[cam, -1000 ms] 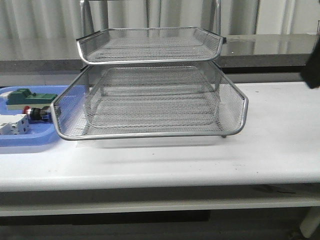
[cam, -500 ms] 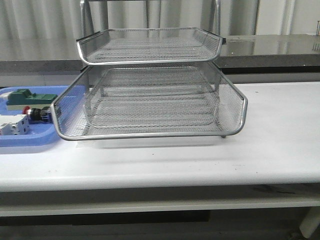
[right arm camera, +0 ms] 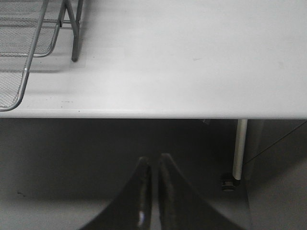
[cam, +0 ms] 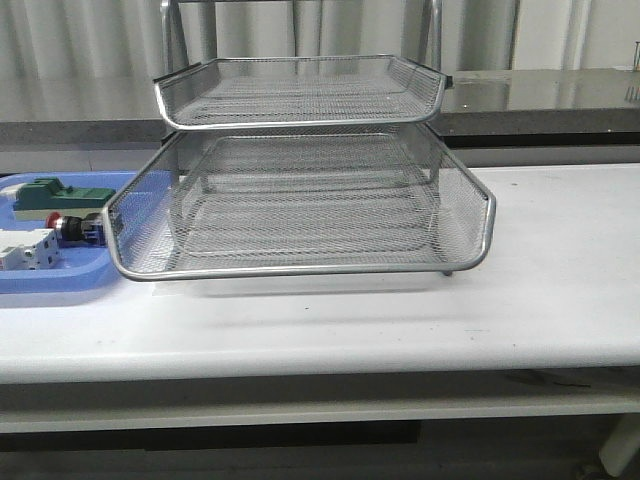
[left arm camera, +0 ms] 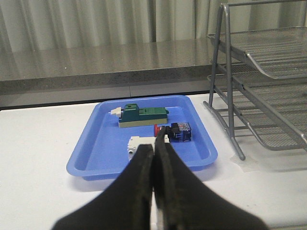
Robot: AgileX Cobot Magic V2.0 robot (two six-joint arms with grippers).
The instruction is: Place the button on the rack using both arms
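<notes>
A silver wire-mesh tiered rack (cam: pixel 300 190) stands mid-table (cam: pixel 540 290). Left of it lies a flat blue plastic tray (cam: pixel 60 280) holding a green block (cam: pixel 55 193) at the back, a red-capped push button (cam: pixel 72 228) in front, and a white boxy component (cam: pixel 25 250) nearest.

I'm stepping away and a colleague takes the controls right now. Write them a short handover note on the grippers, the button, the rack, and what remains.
Left gripper: shut, empty, held off the table facing the blue tray.
Right gripper: shut, empty, out past the table's front edge, away from the rack.
Button: lying on its side in the blue tray, left of the rack, beside a green block and a white component.
Rack: all visible tiers hold nothing.
Done: nothing yet; the button is untouched.
Left: open a gripper, pick up the button, set it on the rack.
</notes>
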